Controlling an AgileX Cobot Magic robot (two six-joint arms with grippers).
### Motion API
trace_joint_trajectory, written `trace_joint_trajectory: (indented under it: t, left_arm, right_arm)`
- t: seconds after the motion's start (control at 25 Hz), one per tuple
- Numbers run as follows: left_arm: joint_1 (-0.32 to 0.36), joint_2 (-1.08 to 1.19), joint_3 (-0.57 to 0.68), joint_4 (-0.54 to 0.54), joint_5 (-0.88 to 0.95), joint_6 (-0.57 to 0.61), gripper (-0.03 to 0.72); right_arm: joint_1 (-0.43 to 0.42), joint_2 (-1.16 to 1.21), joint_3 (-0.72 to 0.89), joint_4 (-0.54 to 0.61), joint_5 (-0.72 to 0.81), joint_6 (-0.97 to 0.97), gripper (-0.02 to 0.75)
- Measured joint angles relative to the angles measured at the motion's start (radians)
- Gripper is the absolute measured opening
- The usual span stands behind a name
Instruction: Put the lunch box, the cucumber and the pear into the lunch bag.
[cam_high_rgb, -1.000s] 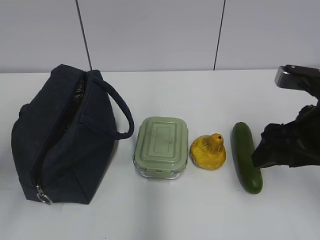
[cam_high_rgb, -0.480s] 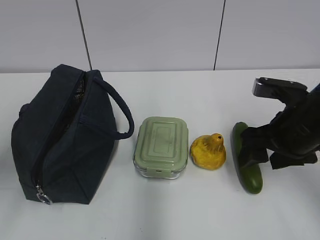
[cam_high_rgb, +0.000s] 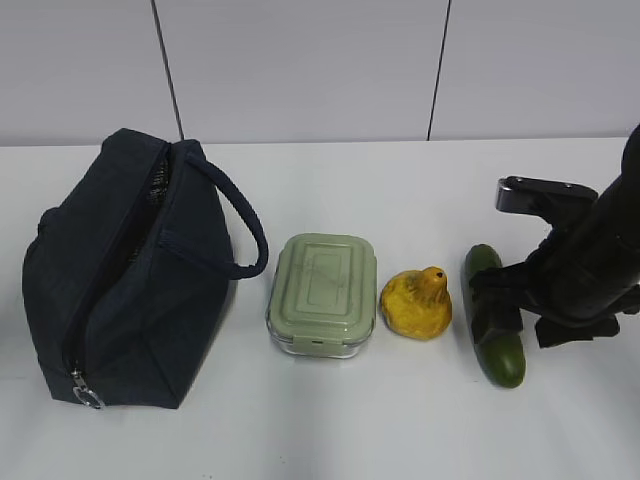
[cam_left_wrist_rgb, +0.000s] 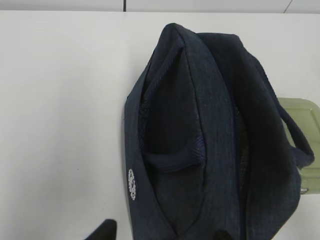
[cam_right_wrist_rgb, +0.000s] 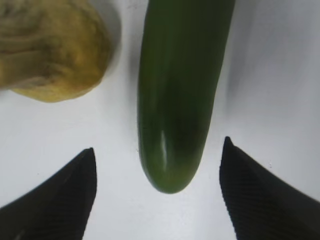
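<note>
On the white table (cam_high_rgb: 380, 430) four things lie in a row. At the left stands the lunch bag (cam_high_rgb: 125, 275), dark navy, its zipper top parted along its length, a silver ring pull (cam_high_rgb: 88, 396) at the near end and the padded loop handle (cam_high_rgb: 243, 230) arching toward the right. Just right of the handle sits the lunch box (cam_high_rgb: 322, 293) with its pale sage-green lid clipped on over a clear base. Beside it, apart by a narrow gap, is the pear (cam_high_rgb: 417, 303), yellow with brown mottling, its stub pointing up. Right of the pear lies the cucumber (cam_high_rgb: 495, 330), dark green, running from far to near.

The right gripper (cam_high_rgb: 520, 318) is down over the cucumber's middle. In the right wrist view its two black fingers (cam_right_wrist_rgb: 60, 200) stand spread wide, one on each side of the cucumber's rounded end (cam_right_wrist_rgb: 175, 100), neither touching it; the pear (cam_right_wrist_rgb: 50, 50) shows at the upper left.

The left gripper (cam_left_wrist_rgb: 162, 232) hangs short of the lunch bag (cam_left_wrist_rgb: 210, 140), on its near side; only its two dark fingertips (cam_left_wrist_rgb: 102, 231) show at the bottom edge, set apart with nothing between them. A corner of the lunch box (cam_left_wrist_rgb: 302, 125) shows at the right.
</note>
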Motion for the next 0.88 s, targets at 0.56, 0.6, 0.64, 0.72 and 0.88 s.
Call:
trace_joint_trajectory:
  t: [0.56, 0.6, 0.64, 0.72, 0.88]
  left_arm:
    - [0.000, 0.000, 0.000, 0.005, -0.007, 0.003, 0.351]
    - [0.000, 0.000, 0.000, 0.005, -0.009, 0.003, 0.351]
    - [0.000, 0.000, 0.000, 0.006, -0.012, 0.003, 0.351]
    - [0.000, 0.000, 0.000, 0.007, -0.022, 0.003, 0.351]
    - [0.000, 0.010, 0.000, 0.007, -0.031, 0.003, 0.351]
  right_arm:
    - [0.000, 0.074, -0.003, -0.002, -0.079, 0.000, 0.592]
    - [0.000, 0.074, -0.003, -0.002, -0.087, 0.000, 0.592]
    - [0.000, 0.074, -0.003, -0.002, -0.096, 0.000, 0.592]
    - [0.000, 0.074, -0.003, -0.002, -0.105, 0.000, 0.592]
    - [0.000, 0.074, -0.003, -0.002, -0.128, 0.000, 0.592]
